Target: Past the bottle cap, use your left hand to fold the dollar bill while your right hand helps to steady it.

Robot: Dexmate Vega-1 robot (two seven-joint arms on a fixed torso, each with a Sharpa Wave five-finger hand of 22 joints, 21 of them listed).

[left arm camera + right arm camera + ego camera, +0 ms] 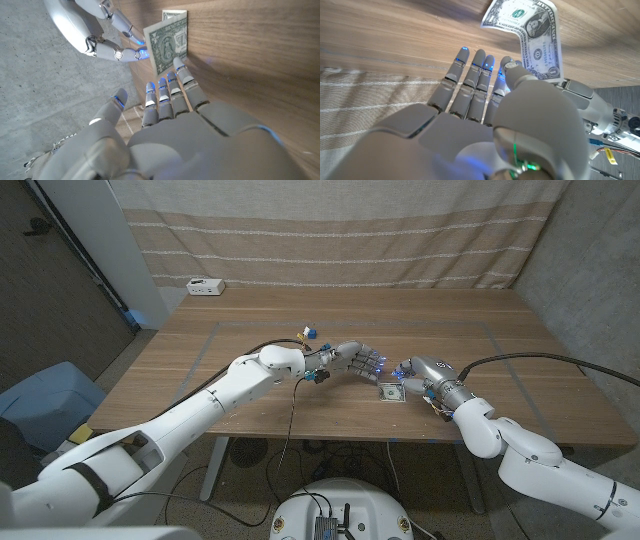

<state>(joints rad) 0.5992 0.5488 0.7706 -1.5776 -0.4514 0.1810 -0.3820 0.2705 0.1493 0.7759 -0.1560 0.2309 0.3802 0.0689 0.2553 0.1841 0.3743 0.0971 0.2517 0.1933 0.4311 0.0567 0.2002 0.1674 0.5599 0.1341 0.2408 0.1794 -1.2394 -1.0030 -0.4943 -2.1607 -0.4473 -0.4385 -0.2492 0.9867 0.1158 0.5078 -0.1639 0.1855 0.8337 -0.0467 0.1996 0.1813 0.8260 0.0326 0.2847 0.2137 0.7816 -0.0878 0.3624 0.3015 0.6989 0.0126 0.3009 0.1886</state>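
The dollar bill (392,391) lies near the table's front edge, between my two hands. In the left wrist view the bill (170,42) is bent, with one part lying on the wood and the other raised off it. My left hand (355,362) reaches in from the left with its fingers straight, and one fingertip (179,64) touches the bill's end. My right hand (420,370) comes from the right, and two of its fingertips (141,53) sit at the raised edge. The right wrist view shows the curled bill (537,35) beside my right hand (485,125). I see no bottle cap.
The wooden table (300,320) stretches bare behind the hands. A small white box (205,285) stands at its far left corner, with a striped curtain behind. The front edge runs just below the bill.
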